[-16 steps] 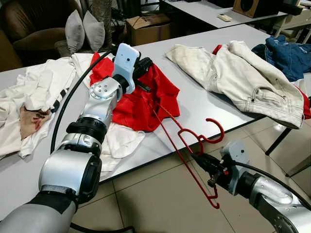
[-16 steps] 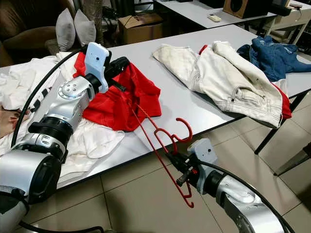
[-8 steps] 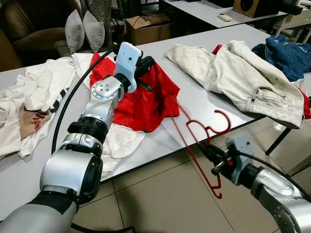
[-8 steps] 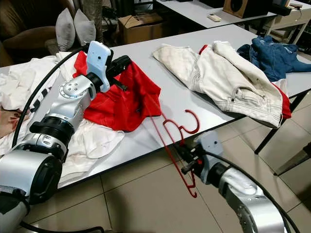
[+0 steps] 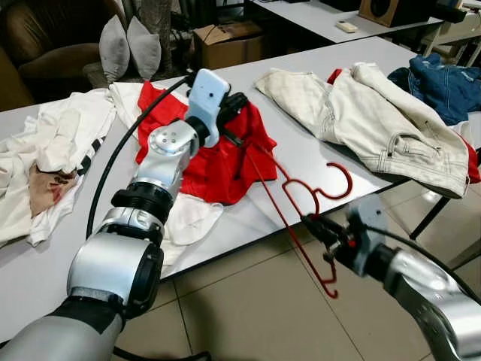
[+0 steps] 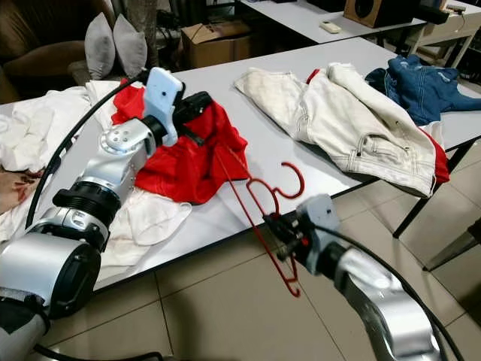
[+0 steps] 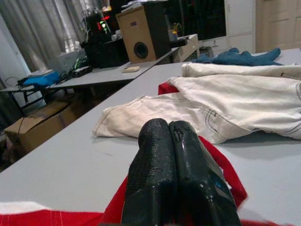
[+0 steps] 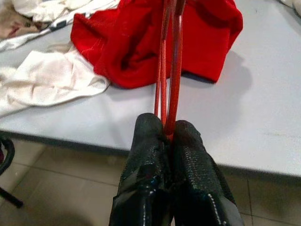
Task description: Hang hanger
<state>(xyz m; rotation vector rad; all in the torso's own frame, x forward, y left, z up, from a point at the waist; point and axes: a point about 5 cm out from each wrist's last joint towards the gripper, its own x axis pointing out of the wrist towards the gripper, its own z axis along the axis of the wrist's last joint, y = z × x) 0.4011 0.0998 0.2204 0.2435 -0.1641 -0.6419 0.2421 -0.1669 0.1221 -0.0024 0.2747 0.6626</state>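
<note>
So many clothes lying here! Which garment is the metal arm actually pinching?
The red cloth garment; the left pincer is shut on its upper edge, unlike the cream trousers.

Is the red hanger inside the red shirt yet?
Not yet. One end of the red hanger is reaching towards the red shirt; its hook is over the table and its other end sticks out past the table edge.

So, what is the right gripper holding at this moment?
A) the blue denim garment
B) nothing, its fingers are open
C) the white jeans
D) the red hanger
D: the right gripper is shut on the thin wires of the red hanger, beyond the table edge, with the hanger's far end reaching towards the red garment.
</note>
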